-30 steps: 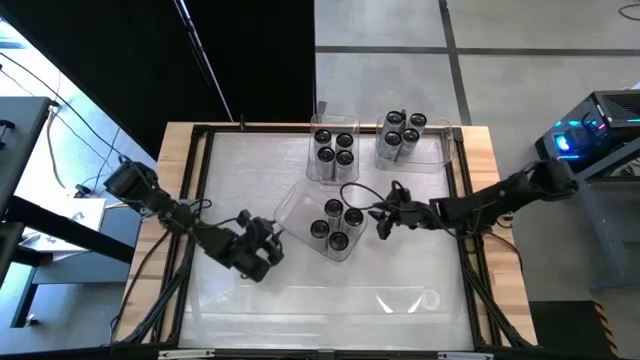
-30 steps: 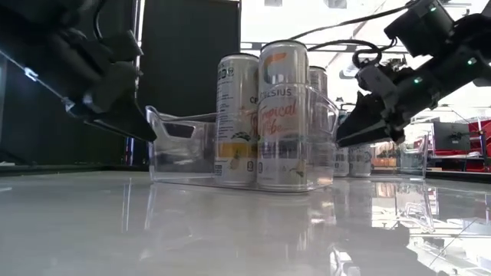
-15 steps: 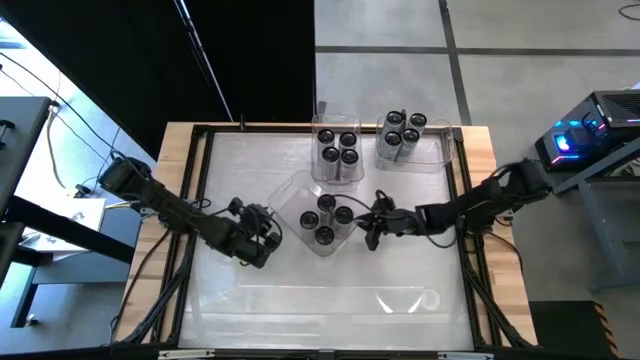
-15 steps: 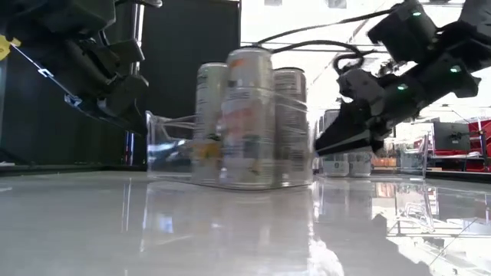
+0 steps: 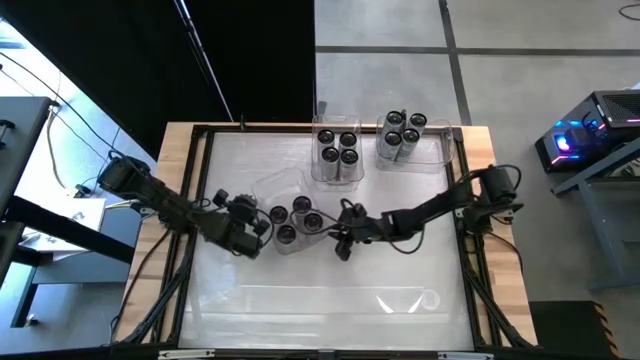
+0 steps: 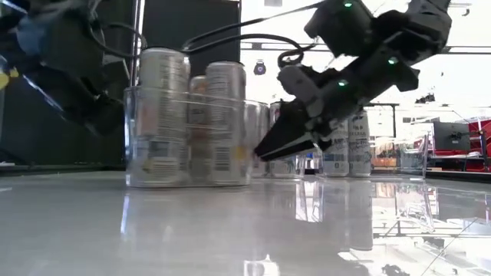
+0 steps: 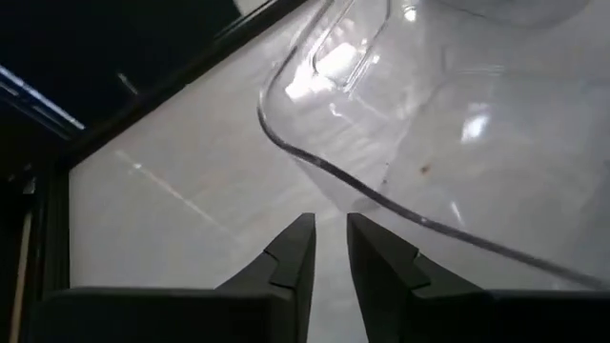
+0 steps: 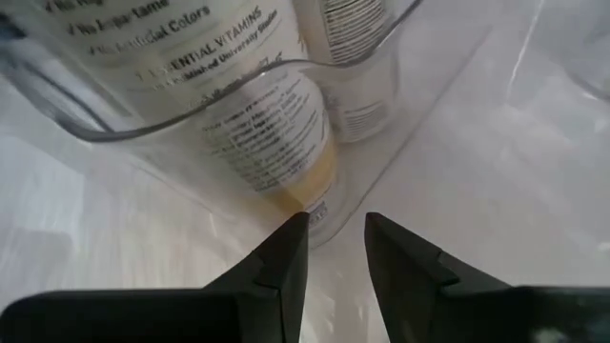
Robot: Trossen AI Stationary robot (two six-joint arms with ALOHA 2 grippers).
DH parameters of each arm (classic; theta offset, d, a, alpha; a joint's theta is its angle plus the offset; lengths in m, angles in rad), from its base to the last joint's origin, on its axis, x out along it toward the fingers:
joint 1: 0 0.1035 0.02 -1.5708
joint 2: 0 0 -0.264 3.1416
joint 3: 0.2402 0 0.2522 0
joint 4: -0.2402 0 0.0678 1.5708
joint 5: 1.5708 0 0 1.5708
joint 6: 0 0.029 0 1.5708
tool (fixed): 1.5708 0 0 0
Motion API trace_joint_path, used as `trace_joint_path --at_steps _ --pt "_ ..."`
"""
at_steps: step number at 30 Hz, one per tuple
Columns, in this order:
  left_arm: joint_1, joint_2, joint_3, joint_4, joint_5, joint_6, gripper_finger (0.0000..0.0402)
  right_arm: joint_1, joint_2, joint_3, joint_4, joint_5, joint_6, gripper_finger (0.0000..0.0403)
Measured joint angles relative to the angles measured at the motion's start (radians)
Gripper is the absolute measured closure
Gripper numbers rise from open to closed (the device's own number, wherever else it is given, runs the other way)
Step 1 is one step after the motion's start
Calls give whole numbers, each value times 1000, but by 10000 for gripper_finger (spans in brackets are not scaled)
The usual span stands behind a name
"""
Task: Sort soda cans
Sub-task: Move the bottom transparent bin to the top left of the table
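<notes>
Clear tray (image 5: pixel 268 190): four cans (image 5: pixel 296 220) inside, my grippers at opposite edges.
Left fingers (image 7: pixel 291 259): narrow gap, empty.
Right fingers (image 8: pixel 286 250): parted, empty.

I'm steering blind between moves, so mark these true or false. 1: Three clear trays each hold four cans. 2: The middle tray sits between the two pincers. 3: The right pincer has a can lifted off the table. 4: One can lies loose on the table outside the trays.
1. True. The middle tray, the rear left tray and the rear right tray each hold four soda cans.
2. True. The left pincer is at one side of it and the right pincer at the other.
3. False. The right pincer is low at the middle tray's wall with nothing between its fingers.
4. False. Every can in view stands upright inside a tray.
</notes>
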Motion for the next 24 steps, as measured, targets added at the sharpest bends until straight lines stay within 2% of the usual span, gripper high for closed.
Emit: trace_joint_path --at_steps 6,11,15,19,24 --pt "71 -3 -72 70 -42 9 374 -7 62 113 -93 -2 -24 300" --pt "148 -2 -90 95 -97 17 399 -27 65 146 -138 1 -22 300" --pt "219 -2 -90 101 -112 91 400 -52 66 153 -134 23 -9 300" --pt "278 0 -91 98 -97 176 401 -72 66 155 -128 92 3 300" --pt "271 -42 -89 -10 -97 114 401 -73 54 159 -143 127 2 300"
